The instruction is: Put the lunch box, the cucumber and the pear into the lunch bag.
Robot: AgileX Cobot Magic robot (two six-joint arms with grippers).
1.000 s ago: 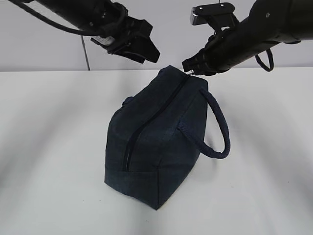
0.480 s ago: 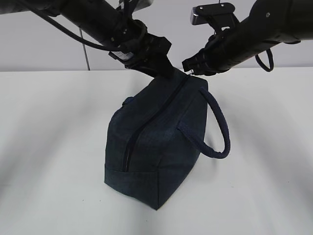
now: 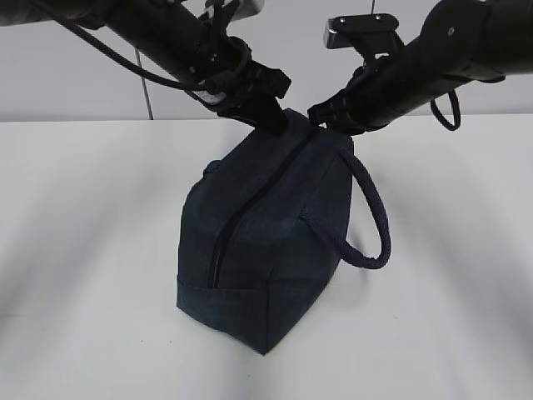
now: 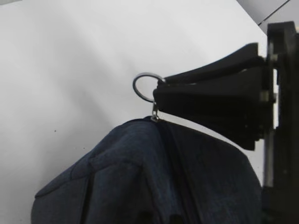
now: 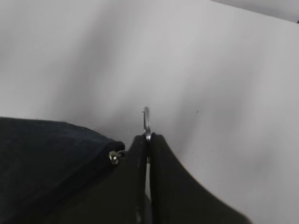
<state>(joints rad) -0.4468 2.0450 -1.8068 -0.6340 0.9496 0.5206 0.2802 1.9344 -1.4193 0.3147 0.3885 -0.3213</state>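
Exterior view: the lunch bag [image 3: 266,237] stands zipped at mid-frame on the white tabletop [image 3: 83,250], its handle [image 3: 366,217] looping to the right. The left end effector [image 3: 271,117] presses on the bag's upper far end from the upper left; whether it grips anything there, I cannot tell. The right end effector [image 3: 321,117] meets that same end from the upper right.

Left wrist view: the right end effector [image 4: 161,93] is clamped on the silver ring pull [image 4: 145,87] above the bag [image 4: 154,177].

Right wrist view: its fingers [image 5: 133,186] are pressed together on the ring pull [image 5: 146,122], with the bag [image 5: 46,158] at lower left.
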